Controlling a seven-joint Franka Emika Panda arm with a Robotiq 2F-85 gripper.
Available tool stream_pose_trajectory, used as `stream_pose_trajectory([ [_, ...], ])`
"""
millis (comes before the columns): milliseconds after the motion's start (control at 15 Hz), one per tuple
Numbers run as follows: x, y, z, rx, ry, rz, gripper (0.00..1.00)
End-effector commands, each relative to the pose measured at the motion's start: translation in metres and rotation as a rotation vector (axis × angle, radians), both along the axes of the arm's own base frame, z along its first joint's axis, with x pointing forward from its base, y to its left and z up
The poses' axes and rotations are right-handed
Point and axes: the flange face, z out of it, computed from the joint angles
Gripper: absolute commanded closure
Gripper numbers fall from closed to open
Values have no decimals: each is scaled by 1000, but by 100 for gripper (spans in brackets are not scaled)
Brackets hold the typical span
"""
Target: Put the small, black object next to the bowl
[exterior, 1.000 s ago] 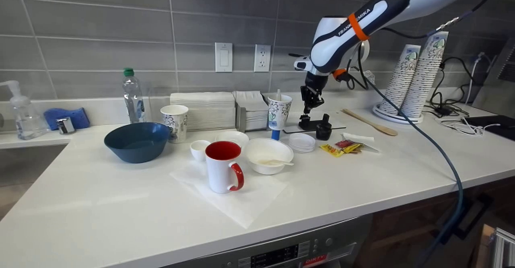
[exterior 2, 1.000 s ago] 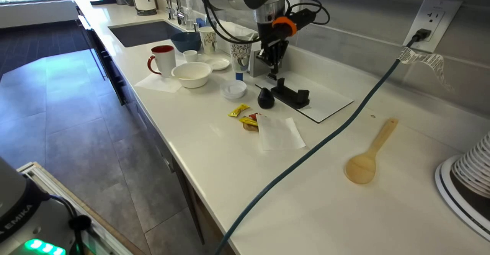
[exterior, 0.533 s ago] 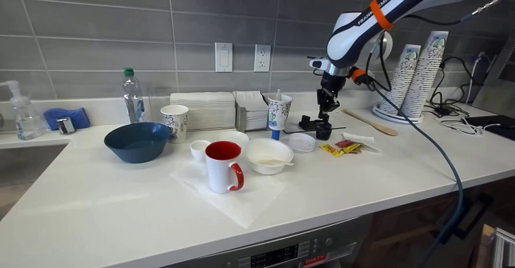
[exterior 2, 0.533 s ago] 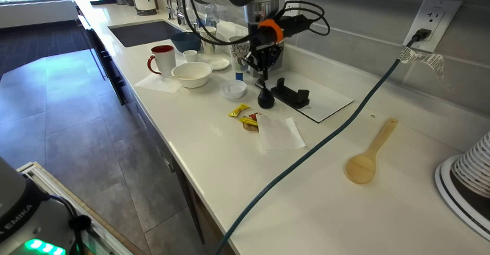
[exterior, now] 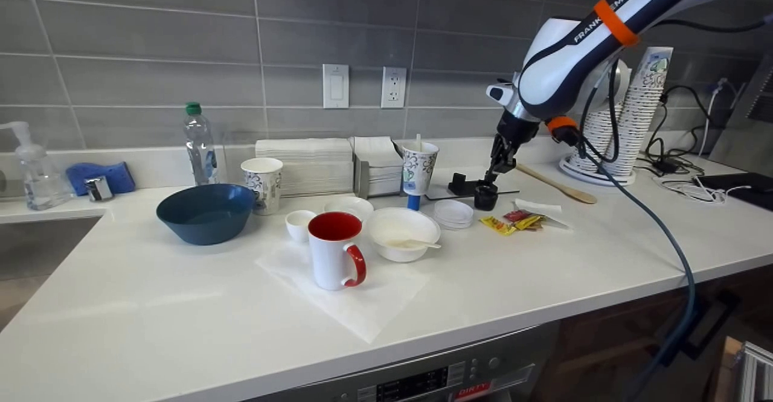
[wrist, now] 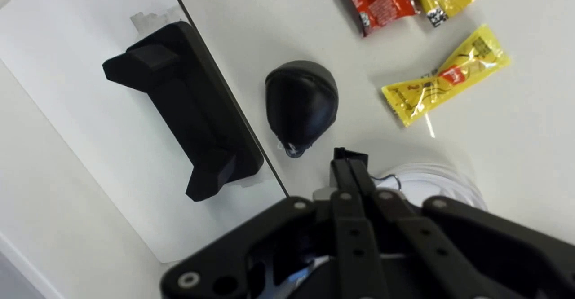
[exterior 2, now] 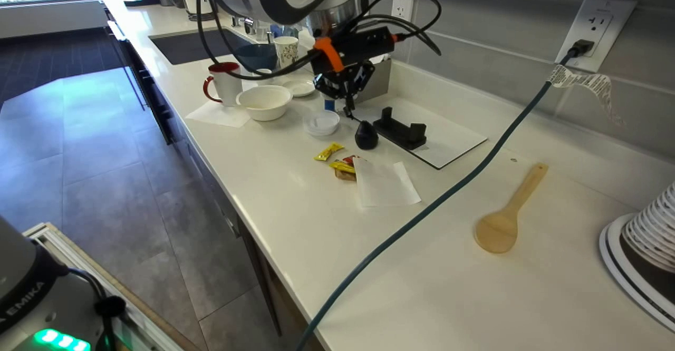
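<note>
My gripper (wrist: 349, 164) is shut on the small, black object (wrist: 356, 156), a little dark piece with a bent silver wire that looks like a binder clip. The gripper is low over the counter in both exterior views (exterior: 491, 177) (exterior 2: 349, 106), beside a rounded black pear-shaped item (wrist: 302, 103). The object is mostly hidden by the fingers. The white bowl (exterior: 398, 255) with a pale spoon in it stands behind the red-and-white mug (exterior: 329, 263); the bowl also shows in an exterior view (exterior 2: 263, 111). A dark blue bowl (exterior: 202, 230) stands near the sink.
A black stand (wrist: 193, 110) lies on a white board. Stacked clear lids (exterior 2: 321, 123) sit between the white bowl and the gripper. Yellow and red packets (wrist: 444, 76) lie nearby. A patterned cup (exterior: 418, 169) stands behind the lids. A blue cable (exterior 2: 411, 224) crosses the counter.
My gripper has moved from over the black stand to beside the pear-shaped black item and tilted, carrying the small object. The things on the counter have not moved.
</note>
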Motion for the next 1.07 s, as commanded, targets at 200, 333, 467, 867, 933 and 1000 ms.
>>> stream_pose_trajectory([
  [200,-11,29,-9,-28,-62,-55,97],
  [333,-12,30,-10,-27,-65,-60,97],
  [467,-13,28,-9,-28,-68,-63,97],
  [867,-19,60,-28,-40,-1,-51,99],
  [933,-23,70,-32,-40,23,-49,99],
  [1000,-26,78,-36,-46,35,-50,99],
])
